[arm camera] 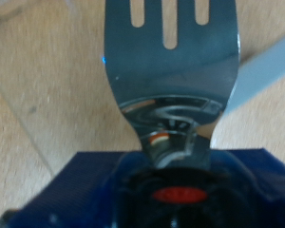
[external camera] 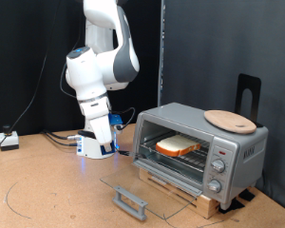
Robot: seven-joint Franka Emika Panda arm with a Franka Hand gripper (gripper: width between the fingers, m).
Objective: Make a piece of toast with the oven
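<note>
On oven's wire rack I see tan bread slice (external camera: 178, 145), glass door (external camera: 138, 186) down; gripper (external camera: 102, 139) clamped on slotted steel spatula (arm camera: 171, 57) w/ toast delivered.

We are counting one oven (external camera: 201, 150), one piece of toast (external camera: 178, 144) inside it, one round wooden plate (external camera: 229, 120) on top, two knobs (external camera: 218, 167) — and one slotted metal spatula (arm camera: 170, 59), one robot arm (external camera: 97, 66), one counter (external camera: 47, 190).
</note>
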